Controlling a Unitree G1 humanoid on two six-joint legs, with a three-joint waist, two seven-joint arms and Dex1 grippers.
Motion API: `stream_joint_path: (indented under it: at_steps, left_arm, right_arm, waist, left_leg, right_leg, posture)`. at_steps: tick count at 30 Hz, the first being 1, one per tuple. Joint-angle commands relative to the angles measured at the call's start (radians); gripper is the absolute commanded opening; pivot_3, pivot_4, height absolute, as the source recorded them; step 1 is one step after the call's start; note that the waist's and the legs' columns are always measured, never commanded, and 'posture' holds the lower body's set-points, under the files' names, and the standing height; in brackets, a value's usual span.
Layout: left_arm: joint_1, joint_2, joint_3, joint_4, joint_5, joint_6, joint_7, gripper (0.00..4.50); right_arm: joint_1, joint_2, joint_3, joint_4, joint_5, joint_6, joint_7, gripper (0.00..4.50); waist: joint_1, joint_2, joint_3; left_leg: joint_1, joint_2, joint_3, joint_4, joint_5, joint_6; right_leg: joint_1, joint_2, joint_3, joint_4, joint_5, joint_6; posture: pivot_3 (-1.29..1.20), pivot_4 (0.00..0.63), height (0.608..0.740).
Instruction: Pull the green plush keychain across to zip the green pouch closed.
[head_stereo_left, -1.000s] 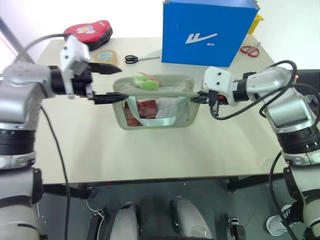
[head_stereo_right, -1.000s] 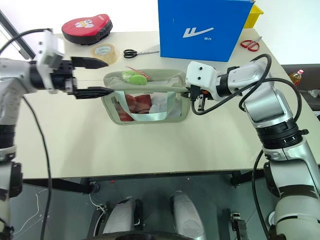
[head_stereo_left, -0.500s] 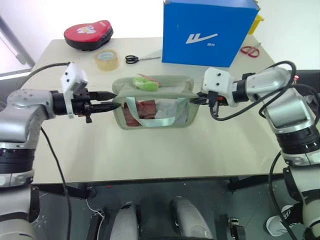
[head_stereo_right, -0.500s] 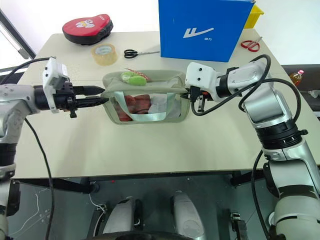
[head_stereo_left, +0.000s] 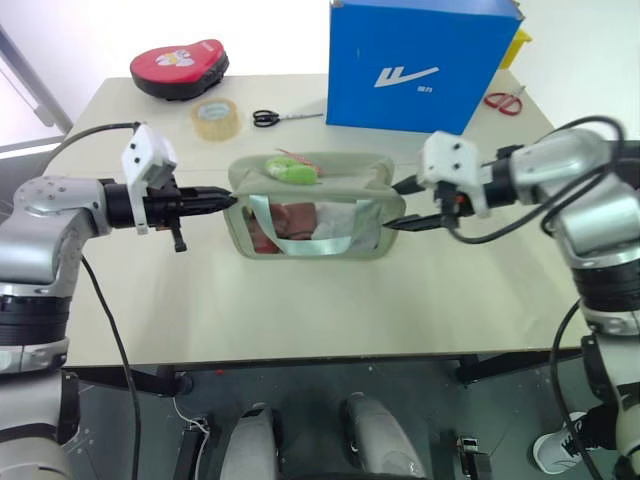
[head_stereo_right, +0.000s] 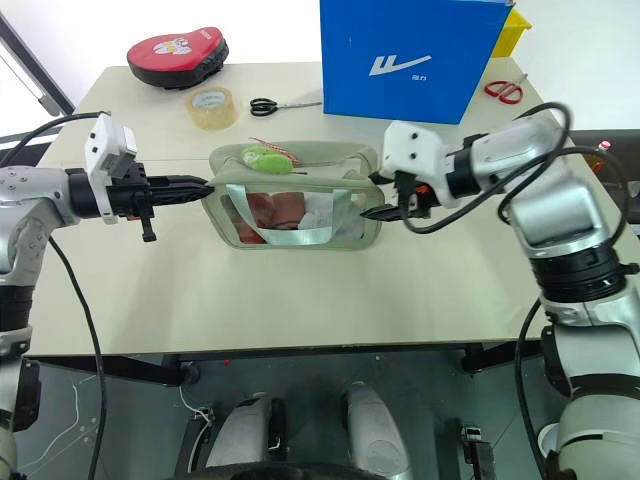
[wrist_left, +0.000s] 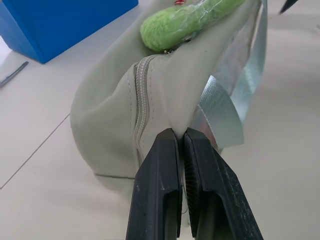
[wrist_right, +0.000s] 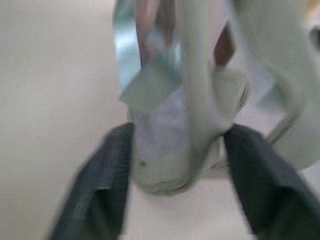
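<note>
The green pouch (head_stereo_left: 312, 205) lies in the middle of the surface (head_stereo_left: 300, 300), its clear window facing the robot. The green plush keychain (head_stereo_left: 291, 168) rests on top of it, towards the pouch's left end. The left gripper (head_stereo_left: 222, 200) has its fingers (wrist_left: 165, 200) pinched tight on the fabric at the pouch's left end, just beside the zip, as the left wrist view shows. The right gripper (head_stereo_left: 400, 205) sits at the pouch's right end with its fingers (wrist_right: 107, 185) spread wide on either side of that end, gripping nothing.

The step in hand looks like freeing the right arm to go for the keychain while the left anchors the pouch. To do it well, the left pinch should hold firm and level so the zip line lies straight. The right fingers need to reach over the pouch, close on the plush disc or its ring rather than the strap loop (head_stereo_left: 315, 235), then draw it steadily along the zip towards the right end, without lifting the pouch
</note>
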Motion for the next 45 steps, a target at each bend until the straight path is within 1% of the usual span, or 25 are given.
stream_joint_path:
  at_steps: [1,8,12,15,19,20,21,22,26,28,30,32,34,37,39,41,43,44,45]
  left_arm:
    - [-0.002,0.006,-0.001,-0.010,0.005,-0.022,-0.009,0.00]
    - [-0.004,-0.008,-0.015,-0.016,0.010,-0.025,0.000,0.00]
    - [-0.004,-0.011,-0.017,-0.022,0.011,-0.023,0.004,0.00]
    - [0.002,-0.012,-0.016,-0.035,0.009,-0.017,0.010,0.00]
    - [0.011,-0.007,-0.012,-0.044,0.010,-0.017,0.015,0.00]
    - [0.013,-0.006,-0.011,-0.045,0.010,-0.017,0.016,0.00]
    - [0.014,-0.006,-0.010,-0.046,0.009,-0.017,0.018,0.00]
    - [0.015,-0.006,-0.009,-0.047,0.009,-0.017,0.019,0.00]
    - [0.022,-0.005,-0.007,-0.049,0.012,-0.018,0.030,0.00]
    - [0.026,-0.004,-0.003,-0.049,0.012,-0.017,0.036,0.00]
    - [0.038,0.000,0.008,-0.050,0.006,-0.006,0.045,0.00]
    - [0.061,0.010,0.021,-0.055,0.002,0.000,0.050,0.00]
    - [0.078,0.016,0.028,-0.060,-0.001,0.001,0.052,0.00]
    - [0.097,0.020,0.036,-0.071,-0.008,0.010,0.065,0.00]
    - [0.103,0.021,0.039,-0.075,-0.011,0.013,0.071,0.00]
    - [0.112,0.023,0.047,-0.083,-0.016,0.018,0.078,0.00]
    - [0.122,0.027,0.053,-0.091,-0.022,0.023,0.081,0.00]
    - [0.125,0.030,0.053,-0.094,-0.024,0.024,0.081,0.00]
    - [0.127,0.032,0.054,-0.095,-0.027,0.025,0.081,0.00]
  right_arm:
    - [-0.111,0.061,-0.028,-0.008,0.035,-0.001,-0.049,4.45]
    - [-0.256,0.270,0.121,0.122,-0.065,0.000,-0.167,4.45]
    - [-0.299,0.339,0.168,0.186,-0.095,0.023,-0.198,4.45]
    - [-0.309,0.353,0.191,0.212,-0.113,0.039,-0.200,3.63]
    - [-0.307,0.338,0.170,0.187,-0.081,0.077,-0.175,1.52]
    - [-0.303,0.332,0.168,0.176,-0.074,0.083,-0.166,1.08]
    - [-0.300,0.327,0.167,0.169,-0.070,0.087,-0.161,0.47]
    - [-0.298,0.325,0.167,0.165,-0.068,0.093,-0.159,0.04]
    - [-0.278,0.285,0.138,0.140,-0.045,0.133,-0.156,0.04]
    - [-0.269,0.257,0.097,0.135,-0.038,0.163,-0.189,0.04]
    - [-0.251,0.184,0.052,0.166,-0.063,0.166,-0.222,0.04]
    - [-0.212,0.070,0.004,0.203,-0.096,0.145,-0.247,0.04]
    - [-0.181,0.002,-0.017,0.217,-0.106,0.132,-0.262,0.04]
    - [-0.099,-0.099,-0.049,0.233,-0.136,0.102,-0.291,0.04]
    - [-0.066,-0.133,-0.054,0.244,-0.156,0.086,-0.314,0.04]
    - [0.015,-0.187,-0.056,0.245,-0.191,0.061,-0.336,0.04]
    - [0.097,-0.223,-0.051,0.209,-0.199,0.050,-0.332,0.04]
    - [0.123,-0.232,-0.049,0.190,-0.195,0.048,-0.327,0.04]
    - [0.184,-0.228,-0.027,0.137,-0.194,0.050,-0.321,0.04]
  waist:
    - [-0.004,0.000,0.000]
    - [0.002,0.000,0.000]
    - [0.005,0.000,0.000]
    - [0.004,0.000,0.000]
    - [0.004,0.000,0.000]
    - [0.003,0.000,0.000]
    - [0.003,0.000,0.000]
    - [0.003,0.000,0.000]
    - [0.004,0.000,0.000]
    - [0.006,0.000,0.000]
    - [0.008,0.000,0.000]
    - [0.016,0.000,0.000]
    - [0.024,0.000,0.000]
    - [0.023,0.000,0.000]
    - [0.015,0.000,0.000]
    - [0.011,0.000,0.000]
    - [0.013,0.000,0.000]
    - [0.015,0.000,0.000]
    - [0.017,0.000,0.000]
  left_leg:
    - [0.000,0.000,0.000,0.000,0.000,0.000]
    - [0.000,0.000,0.000,0.000,0.000,0.000]
    - [-0.001,0.000,0.000,0.000,0.000,0.000]
    - [-0.001,0.000,0.000,0.000,0.000,0.000]
    - [-0.001,0.000,-0.001,0.000,0.000,0.000]
    - [-0.001,0.000,-0.001,0.000,0.000,0.000]
    - [-0.001,0.000,-0.001,0.000,0.000,0.000]
    - [-0.001,0.000,-0.001,0.000,0.000,0.000]
    - [-0.001,0.000,-0.001,0.000,0.000,0.000]
    - [-0.001,0.000,-0.001,0.000,0.000,0.000]
    - [-0.001,0.000,-0.001,0.000,0.000,0.000]
    - [-0.001,-0.001,-0.001,0.000,0.000,0.000]
    - [-0.001,-0.001,0.000,0.000,0.000,0.000]
    - [0.000,-0.001,0.003,-0.001,-0.001,0.001]
    - [0.000,0.000,0.004,-0.001,-0.001,0.001]
    - [0.001,0.000,0.004,-0.002,-0.001,0.001]
    - [0.001,0.000,0.004,-0.002,-0.001,0.001]
    - [0.000,0.000,0.004,-0.002,-0.001,0.001]
    - [0.000,0.000,0.004,-0.001,-0.001,0.001]
  right_leg:
    - [0.000,0.000,0.000,0.000,0.000,0.000]
    - [0.000,0.000,0.000,0.001,0.000,0.000]
    - [0.000,-0.001,0.000,0.000,0.000,0.000]
    - [0.000,-0.001,-0.001,0.000,0.000,0.000]
    - [0.000,-0.001,-0.001,0.000,0.000,0.000]
    - [0.000,-0.001,-0.001,0.000,0.000,0.000]
    - [0.000,-0.001,-0.001,0.000,0.000,0.000]
    - [0.000,-0.001,-0.001,0.000,0.000,0.000]
    - [0.000,-0.001,-0.001,0.000,0.000,0.000]
    - [0.000,-0.001,-0.001,0.000,0.000,0.000]
    - [0.000,-0.001,-0.001,0.000,0.000,0.000]
    - [0.000,-0.001,-0.001,0.000,0.000,0.000]
    - [0.000,-0.002,-0.001,-0.002,0.000,0.000]
    - [0.000,-0.001,0.000,-0.002,0.000,0.000]
    - [0.000,0.000,0.001,-0.002,0.000,0.000]
    - [0.000,0.001,0.002,-0.001,0.000,0.000]
    - [0.000,0.001,0.002,-0.001,0.000,0.000]
    - [0.000,0.001,0.002,-0.002,0.000,0.000]
    - [0.000,0.001,0.002,-0.002,0.000,0.000]
  posture:
    - [0.00,0.150,0.737]
    - [0.00,0.150,0.737]
    - [0.00,0.150,0.737]
    - [0.00,0.150,0.737]
    - [0.00,0.150,0.737]
    - [0.00,0.150,0.737]
    - [0.00,0.150,0.737]
    - [0.00,0.150,0.737]
    - [0.00,0.150,0.737]
    - [0.00,0.150,0.737]
    - [0.00,0.150,0.737]
    - [0.00,0.150,0.737]
    - [0.00,0.150,0.737]
    - [0.00,0.150,0.737]
    - [0.00,0.150,0.737]
    - [0.00,0.150,0.737]
    - [0.00,0.150,0.737]
    - [0.00,0.150,0.737]
    - [0.00,0.150,0.737]
